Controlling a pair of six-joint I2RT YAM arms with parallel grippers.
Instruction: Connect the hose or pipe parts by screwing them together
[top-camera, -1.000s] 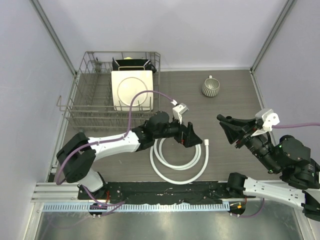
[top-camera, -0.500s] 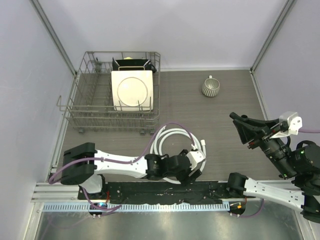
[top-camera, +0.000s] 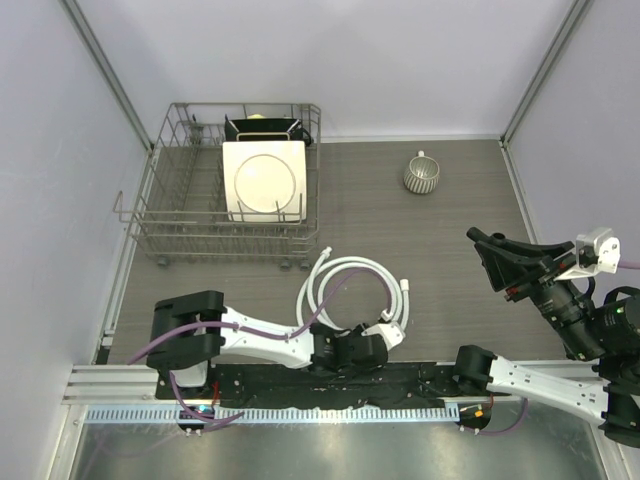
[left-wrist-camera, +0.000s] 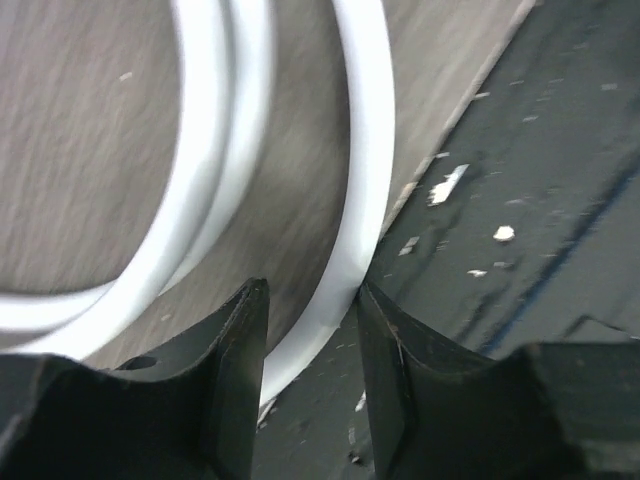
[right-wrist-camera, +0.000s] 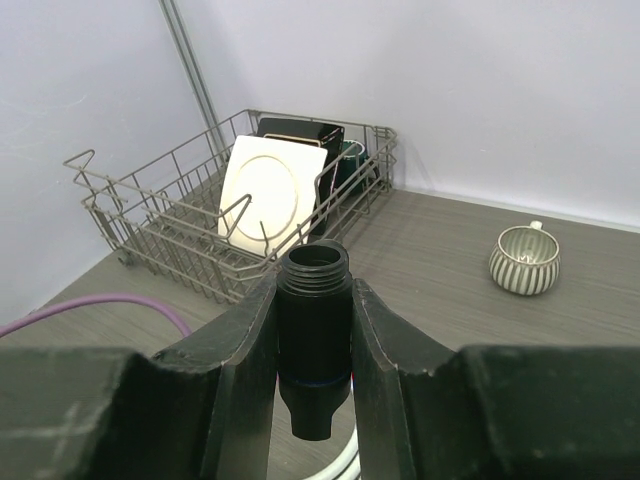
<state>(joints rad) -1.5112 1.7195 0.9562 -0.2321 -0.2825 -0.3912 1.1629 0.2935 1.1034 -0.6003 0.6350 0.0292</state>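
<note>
Two arms share the job: the left gripper (left-wrist-camera: 312, 300) sits low at the table's (top-camera: 450, 220) near edge, fingers straddling the nearest loop of the white hose (left-wrist-camera: 365, 150) — whether they pinch it cannot be told. The right gripper (right-wrist-camera: 313, 287) is clamped on the black fitting (right-wrist-camera: 313, 350), threaded mouth up, above the right side. A good grab would likely take the hose near an end connector (top-camera: 405, 290), not mid-loop, so threads meet squarely.
</note>
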